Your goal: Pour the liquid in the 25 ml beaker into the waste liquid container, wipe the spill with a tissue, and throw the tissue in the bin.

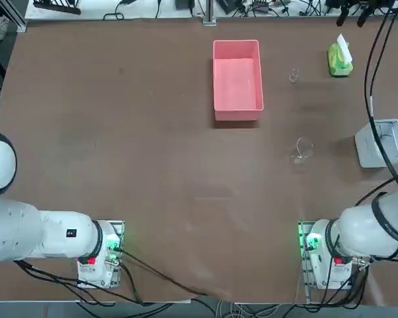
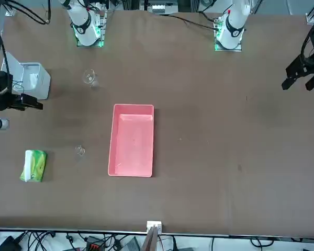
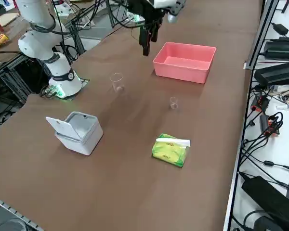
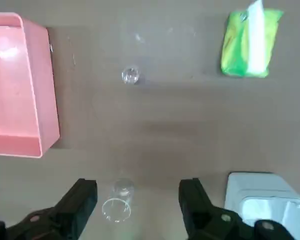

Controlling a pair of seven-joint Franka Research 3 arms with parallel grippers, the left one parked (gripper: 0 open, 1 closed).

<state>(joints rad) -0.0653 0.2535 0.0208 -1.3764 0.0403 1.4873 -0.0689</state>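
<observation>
Right claw [image 4: 137, 200] hanging released above the table [image 4: 190, 130], seemingly over larger beaker [image 4: 117, 202]; small beaker [image 4: 130, 75] standing beside pink tray [image 4: 20, 85].

Even, bright overhead light falls across my counter [image 1: 152, 165], and shadows stay soft and short. My tool [image 4: 138, 200] looks slightly blurred in the wrist view. Green lamps glow at my arm bases [image 1: 312, 242].

I see the tiny clear glass beaker [image 1: 294, 75] upright, just at three o'clock of the pink rectangular plastic tray [image 1: 237, 106]. The white tissue [image 1: 343, 48] sticks out of its yellow-green pack further toward three. The light grey boxy bin [image 1: 378, 142], lid up, sits at four o'clock.
</observation>
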